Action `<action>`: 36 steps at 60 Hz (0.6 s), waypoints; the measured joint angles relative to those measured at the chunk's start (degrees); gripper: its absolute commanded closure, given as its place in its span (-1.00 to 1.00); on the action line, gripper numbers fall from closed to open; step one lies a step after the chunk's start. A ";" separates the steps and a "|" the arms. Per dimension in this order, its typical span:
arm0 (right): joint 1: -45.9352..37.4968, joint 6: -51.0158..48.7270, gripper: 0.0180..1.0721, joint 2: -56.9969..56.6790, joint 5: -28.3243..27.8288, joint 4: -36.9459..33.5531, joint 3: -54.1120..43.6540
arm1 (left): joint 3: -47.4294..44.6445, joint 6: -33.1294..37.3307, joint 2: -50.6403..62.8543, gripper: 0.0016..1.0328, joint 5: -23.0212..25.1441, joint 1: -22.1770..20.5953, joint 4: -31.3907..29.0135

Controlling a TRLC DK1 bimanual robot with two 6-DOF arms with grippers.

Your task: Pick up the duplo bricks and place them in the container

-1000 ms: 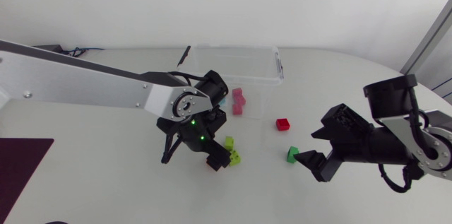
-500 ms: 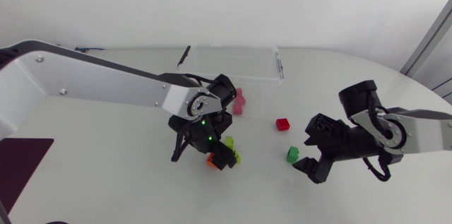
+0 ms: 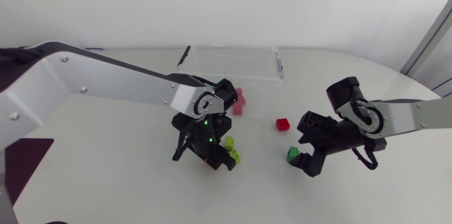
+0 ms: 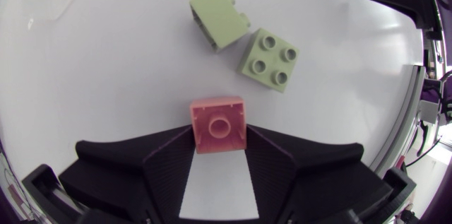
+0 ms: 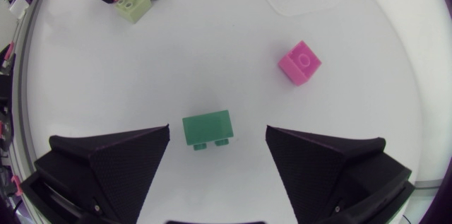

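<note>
An orange brick (image 4: 219, 123) lies on the table between the fingers of my left gripper (image 4: 219, 145), which touch it from both sides. Two lime bricks (image 4: 270, 59) (image 4: 218, 18) lie just ahead of it. From above, the left gripper (image 3: 213, 157) is low over the orange brick (image 3: 210, 159), in front of the clear container (image 3: 277, 65). A green brick (image 5: 208, 128) lies between the wide-open fingers of my right gripper (image 5: 217, 139), with a gap on each side. A red brick (image 3: 283, 124) lies apart. Pink bricks (image 3: 239, 102) sit in the container.
The lime bricks (image 3: 230, 149) lie close beside the left gripper. The right gripper (image 3: 305, 157) is next to the green brick (image 3: 292, 155), with the red brick (image 5: 299, 63) ahead of it. A dark mat (image 3: 21, 167) lies at the table's left.
My left gripper has lowered and its fingers have closed in on the orange brick. My right arm has moved left, bringing its open gripper around the green brick.
</note>
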 measured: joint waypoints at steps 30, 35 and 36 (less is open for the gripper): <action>0.76 -0.26 0.54 4.83 -1.60 -2.34 2.29 | 4.46 5.51 -17.59 0.22 1.73 9.33 -1.03; 0.76 -0.24 0.55 3.45 -1.75 -4.48 2.32 | 6.27 5.73 -19.12 0.20 2.45 11.15 2.03; 0.76 -0.26 0.55 2.93 -1.75 -4.81 2.32 | 6.54 5.75 -19.39 0.20 2.64 11.43 2.64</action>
